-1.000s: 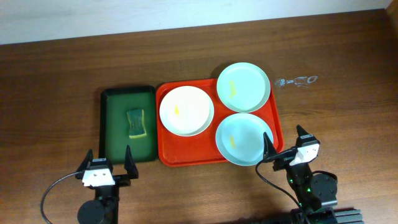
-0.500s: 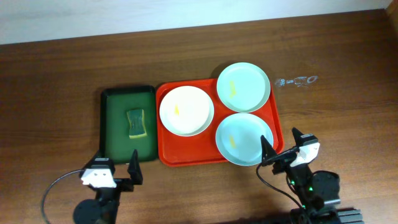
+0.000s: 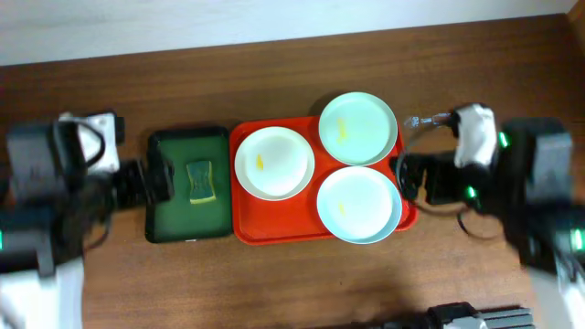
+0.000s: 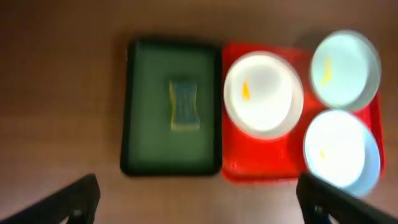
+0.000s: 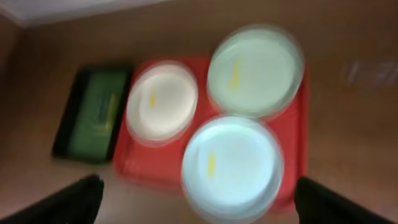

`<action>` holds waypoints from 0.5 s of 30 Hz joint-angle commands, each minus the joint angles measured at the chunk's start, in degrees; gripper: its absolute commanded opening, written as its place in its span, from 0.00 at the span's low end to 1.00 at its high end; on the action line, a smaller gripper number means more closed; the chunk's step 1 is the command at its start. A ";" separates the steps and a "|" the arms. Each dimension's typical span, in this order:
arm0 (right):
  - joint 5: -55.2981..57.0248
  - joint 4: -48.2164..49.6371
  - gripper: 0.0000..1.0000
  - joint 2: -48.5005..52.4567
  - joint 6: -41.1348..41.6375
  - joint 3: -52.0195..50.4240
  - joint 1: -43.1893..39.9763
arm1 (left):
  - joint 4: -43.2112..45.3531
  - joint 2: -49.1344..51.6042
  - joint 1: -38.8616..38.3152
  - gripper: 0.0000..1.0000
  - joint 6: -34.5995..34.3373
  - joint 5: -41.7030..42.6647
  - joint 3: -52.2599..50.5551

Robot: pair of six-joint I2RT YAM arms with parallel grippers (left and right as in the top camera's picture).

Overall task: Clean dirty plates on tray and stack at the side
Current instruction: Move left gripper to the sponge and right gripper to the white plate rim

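My left gripper [image 4: 199,202] and right gripper [image 5: 205,202] hang wide open, empty, on either side of three smeared plates [image 3: 274,163] on the red tray [image 3: 274,221].

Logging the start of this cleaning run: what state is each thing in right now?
white plate: on red tray, yellow smear, dirty
far mint plate: on red tray, yellow smear, dirty
near mint plate: on red tray, yellow smear, dirty
red tray: holds all three plates, unstacked
sponge: lying in green tray
left gripper: jaws open, empty
right gripper: jaws open, empty
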 commanded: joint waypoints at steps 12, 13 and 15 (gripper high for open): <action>-2.12 -0.20 0.56 33.55 3.19 5.84 10.64 | -2.08 29.92 -2.73 0.08 0.87 1.29 2.86; 0.17 0.42 0.58 35.01 4.22 5.84 11.98 | -0.20 29.92 -3.74 0.27 0.85 1.09 1.75; 2.95 2.43 0.58 38.47 4.85 5.84 14.38 | 2.99 30.16 -5.77 0.52 0.76 -0.31 -0.74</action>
